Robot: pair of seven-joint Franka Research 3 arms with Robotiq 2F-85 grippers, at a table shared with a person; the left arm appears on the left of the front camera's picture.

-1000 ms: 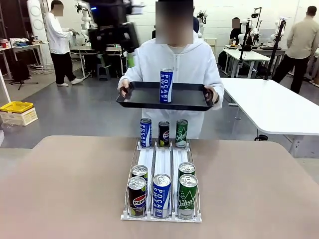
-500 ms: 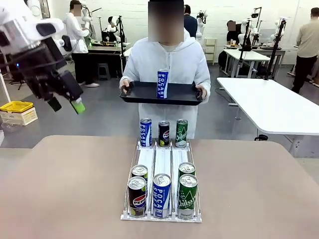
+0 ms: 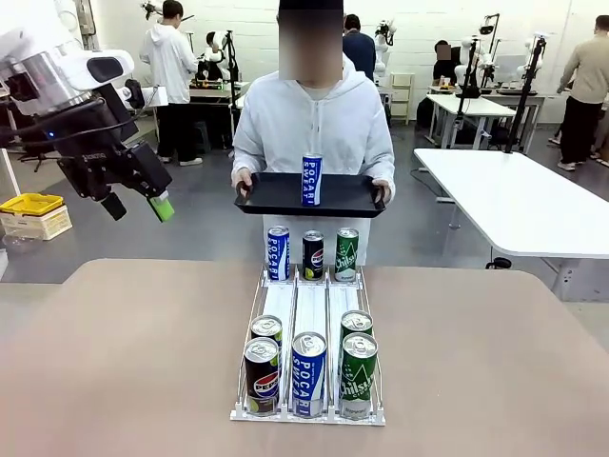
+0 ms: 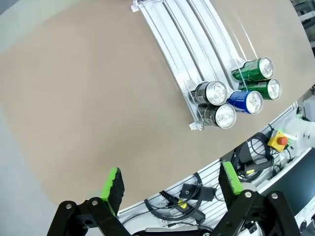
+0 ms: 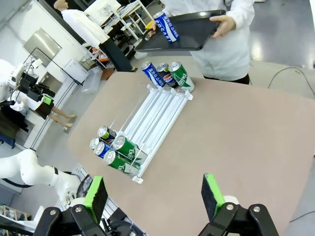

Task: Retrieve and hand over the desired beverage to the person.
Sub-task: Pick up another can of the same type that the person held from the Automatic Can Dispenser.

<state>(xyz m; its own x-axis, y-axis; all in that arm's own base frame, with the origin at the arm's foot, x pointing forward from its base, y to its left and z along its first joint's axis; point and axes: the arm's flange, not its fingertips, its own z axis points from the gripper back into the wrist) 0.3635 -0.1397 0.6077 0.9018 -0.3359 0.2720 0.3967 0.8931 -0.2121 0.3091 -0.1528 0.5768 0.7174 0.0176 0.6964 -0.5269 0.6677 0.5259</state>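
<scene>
**Blue can rides on the person's tray; both claws empty**

At ten o'clock in the front view, the left gripper (image 3: 138,207) hangs high over the table (image 3: 124,362), jaws wide apart and gripping nothing. At twelve o'clock the person (image 3: 314,124) holds a black tray (image 3: 271,203) with the blue Pocari Sweat can (image 3: 311,180) upright on it. The right gripper (image 5: 154,195) is spread wide and empty, with the can rack (image 5: 157,110) at its eleven o'clock.

Blue Pocari can (image 3: 311,180) stands upright on tray (image 3: 276,197) held by the person (image 3: 314,124).
</scene>
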